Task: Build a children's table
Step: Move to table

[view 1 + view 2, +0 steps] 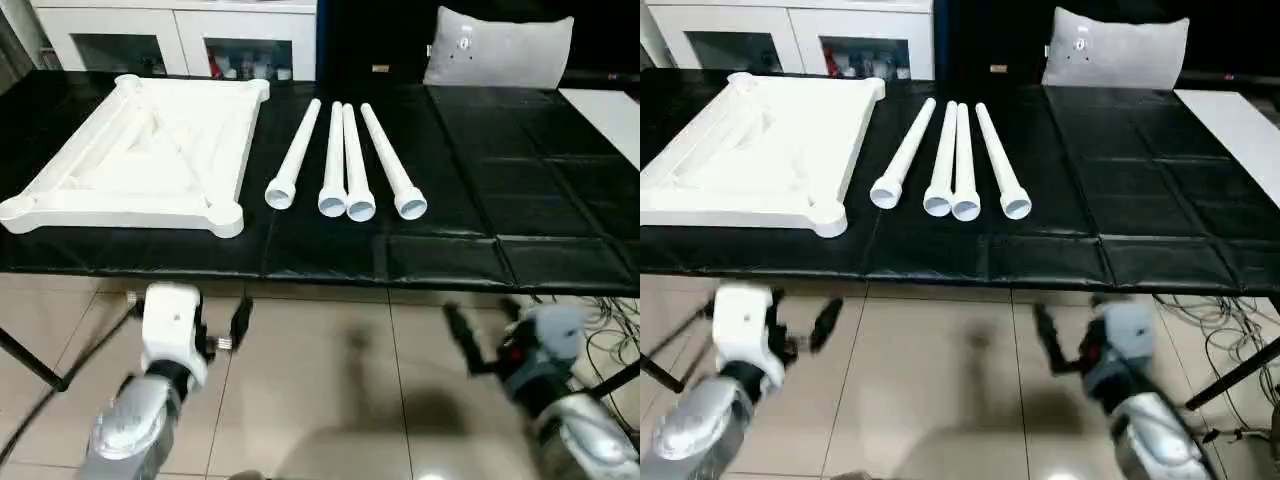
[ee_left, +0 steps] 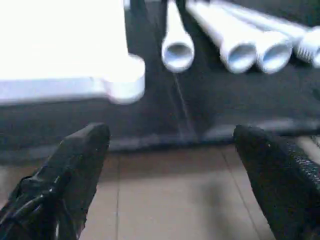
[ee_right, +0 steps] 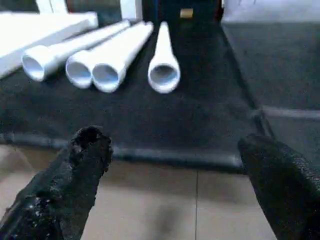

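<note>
White table top [image 1: 140, 150] – ribs up | four legs [image 1: 345, 160] beside it | left tool [image 2: 170, 170], right tool [image 3: 175, 175] – both spread, empty

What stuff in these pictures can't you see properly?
- The white plastic table top: its near left corner is cut off by the edge of the right eye view.
- Things behind the white cabinet's glass doors: too small to name in the head views.
- The narrow far ends of the four white tapered legs: hidden in the left wrist view, cut by that picture's edge.
- The pale grey cushion: its label is too small to read.
</note>
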You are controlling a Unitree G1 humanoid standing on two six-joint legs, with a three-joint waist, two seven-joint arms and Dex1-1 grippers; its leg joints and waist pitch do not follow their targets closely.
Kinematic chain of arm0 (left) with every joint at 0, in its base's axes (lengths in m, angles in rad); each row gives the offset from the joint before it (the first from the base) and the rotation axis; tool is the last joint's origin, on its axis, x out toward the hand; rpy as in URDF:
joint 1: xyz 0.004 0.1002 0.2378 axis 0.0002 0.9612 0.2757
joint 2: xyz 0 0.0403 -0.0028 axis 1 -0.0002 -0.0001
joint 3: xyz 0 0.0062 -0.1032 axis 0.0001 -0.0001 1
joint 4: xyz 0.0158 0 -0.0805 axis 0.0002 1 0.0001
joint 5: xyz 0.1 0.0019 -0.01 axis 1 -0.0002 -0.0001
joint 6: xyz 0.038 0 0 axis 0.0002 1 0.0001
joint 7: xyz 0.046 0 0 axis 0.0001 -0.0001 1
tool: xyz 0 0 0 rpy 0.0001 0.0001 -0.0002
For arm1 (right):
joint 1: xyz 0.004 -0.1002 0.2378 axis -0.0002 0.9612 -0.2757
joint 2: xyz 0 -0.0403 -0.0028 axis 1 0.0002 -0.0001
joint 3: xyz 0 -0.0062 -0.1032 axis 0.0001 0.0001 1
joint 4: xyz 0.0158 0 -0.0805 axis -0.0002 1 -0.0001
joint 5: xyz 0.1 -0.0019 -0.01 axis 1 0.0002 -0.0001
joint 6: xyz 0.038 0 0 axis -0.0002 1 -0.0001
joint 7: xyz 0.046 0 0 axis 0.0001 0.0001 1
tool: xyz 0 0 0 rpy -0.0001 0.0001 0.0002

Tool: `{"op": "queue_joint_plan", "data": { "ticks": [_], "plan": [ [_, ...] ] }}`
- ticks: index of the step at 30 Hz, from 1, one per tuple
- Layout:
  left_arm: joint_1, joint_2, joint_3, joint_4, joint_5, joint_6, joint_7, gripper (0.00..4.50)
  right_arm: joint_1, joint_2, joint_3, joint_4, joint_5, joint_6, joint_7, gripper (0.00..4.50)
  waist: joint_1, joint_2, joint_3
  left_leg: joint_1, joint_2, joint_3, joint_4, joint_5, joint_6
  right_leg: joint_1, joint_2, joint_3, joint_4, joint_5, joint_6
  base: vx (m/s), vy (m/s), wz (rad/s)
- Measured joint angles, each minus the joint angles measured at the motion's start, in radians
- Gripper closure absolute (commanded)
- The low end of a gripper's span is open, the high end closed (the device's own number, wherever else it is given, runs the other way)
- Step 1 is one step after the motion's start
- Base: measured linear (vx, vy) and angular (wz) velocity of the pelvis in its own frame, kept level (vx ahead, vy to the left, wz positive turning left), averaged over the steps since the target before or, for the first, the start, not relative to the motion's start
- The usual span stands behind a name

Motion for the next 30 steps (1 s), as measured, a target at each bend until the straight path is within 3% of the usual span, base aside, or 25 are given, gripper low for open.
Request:
{"op": "queue_joint_plan", "data": {
  "ticks": [3,7,12,16,18,20,21,23,25,26,27,28,29,30],
  "plan": [
    [-0.070,-0.043,0.021,0.054,-0.028,-0.060,0.006,0.04,-0.070,0.050,-0.038,0.026,0.031,-0.004,-0.031,0.00,-0.004,-0.009,0.000,0.001,0.000,0.001,0.000,0.003,0.000,-0.001,0.000,0.001,0.001,0.002,0.001,0.000,0.000,0.00],
    [-0.107,-0.059,-0.013,0.181,-0.050,-0.150,-0.034,0.04,-0.131,0.080,-0.018,0.077,0.036,-0.016,-0.041,0.00,-0.006,-0.017,-0.001,0.001,0.000,0.004,0.000,0.004,0.001,-0.002,0.000,0.005,0.000,0.005,0.002,0.000,0.000,0.00],
    [-0.130,-0.062,-0.029,0.294,-0.011,-0.189,-0.035,0.04,-0.169,0.108,0.032,0.143,0.032,-0.015,-0.040,0.00,-0.008,-0.013,0.001,-0.001,0.000,0.009,-0.001,0.006,0.002,-0.006,0.000,0.009,0.000,0.010,0.006,0.000,0.000,0.00],
    [-0.113,-0.049,-0.007,0.260,-0.012,-0.184,-0.026,0.04,-0.205,0.107,0.060,0.161,-0.001,-0.027,-0.038,0.00,-0.011,-0.006,0.000,0.000,0.000,0.011,0.000,0.007,0.002,-0.007,0.000,0.013,0.000,0.013,0.006,0.000,0.000,0.00],
    [-0.107,-0.060,-0.007,0.224,-0.013,-0.175,-0.020,0.04,-0.202,0.099,0.074,0.178,-0.015,-0.035,-0.026,0.00,-0.017,-0.004,0.002,-0.017,-0.011,-0.023,-0.002,0.011,0.010,0.009,-0.010,-0.028,-0.016,0.011,0.005,-0.022,-0.005,0.30],
    [-0.106,-0.067,-0.008,0.219,-0.018,-0.177,-0.017,0.04,-0.204,0.095,0.078,0.183,-0.022,-0.040,-0.019,0.00,-0.013,-0.002,0.004,-0.021,-0.015,-0.042,-0.003,0.012,0.012,0.032,-0.019,-0.061,-0.031,0.008,0.011,0.007,-0.002,0.60],
    [-0.109,-0.068,-0.007,0.224,-0.017,-0.178,-0.008,0.04,-0.206,0.094,0.084,0.187,-0.025,-0.046,-0.015,0.00,-0.005,0.002,0.008,-0.018,-0.015,-0.050,-0.003,0.012,0.013,0.061,-0.023,-0.085,-0.051,0.005,0.015,0.016,0.003,0.58],
    [-0.126,-0.072,-0.007,0.232,-0.014,-0.181,0.004,0.04,-0.218,0.093,0.098,0.200,-0.034,-0.064,-0.007,0.00,0.000,0.003,0.016,-0.009,-0.014,-0.053,0.000,0.006,0.022,0.104,-0.035,-0.123,-0.075,-0.003,0.027,0.052,0.027,0.63],
    [-0.150,-0.074,-0.010,0.240,-0.005,-0.184,0.012,0.04,-0.240,0.092,0.119,0.233,-0.054,-0.089,0.001,0.00,0.001,0.004,0.021,-0.006,-0.014,-0.054,0.004,0.004,0.026,0.138,-0.036,-0.138,-0.097,-0.010,0.035,0.084,0.040,0.65],
    [-0.159,-0.071,-0.012,0.243,0.003,-0.186,0.016,0.04,-0.251,0.094,0.134,0.247,-0.063,-0.103,0.007,0.00,0.000,0.006,0.021,0.000,-0.022,-0.060,0.003,0.001,0.035,0.158,-0.033,-0.142,-0.113,-0.017,0.038,0.135,0.067,0.65],
    [-0.162,-0.068,-0.012,0.246,0.008,-0.186,0.016,0.04,-0.254,0.098,0.144,0.250,-0.062,-0.110,0.013,0.00,-0.003,0.009,0.022,0.003,-0.037,-0.075,0.002,-0.002,0.045,0.160,-0.028,-0.138,-0.116,-0.025,0.035,0.135,0.067,0.65],
    [-0.161,-0.064,-0.009,0.246,0.013,-0.185,0.017,0.04,-0.263,0.113,0.149,0.253,-0.054,-0.112,0.029,0.00,-0.011,0.003,0.021,0.006,-0.062,-0.093,0.002,-0.003,0.059,0.146,-0.019,-0.105,-0.067,-0.052,0.007,0.199,0.067,0.58],
    [-0.160,-0.048,-0.007,0.249,0.019,-0.181,0.016,0.04,-0.265,0.123,0.168,0.252,-0.051,-0.117,0.040,0.00,-0.032,0.002,0.020,0.013,-0.084,-0.111,0.005,-0.011,0.069,0.106,0.002,-0.062,0.031,-0.072,-0.001,0.198,0.035,0.53],
    [-0.160,-0.046,-0.008,0.248,0.021,-0.179,0.015,0.04,-0.260,0.122,0.175,0.253,-0.054,-0.123,0.039,0.00,-0.042,0.004,0.020,0.021,-0.096,-0.120,0.007,-0.018,0.073,0.069,0.019,-0.037,0.089,-0.075,-0.004,0.198,0.035,0.53]
  ]
}}
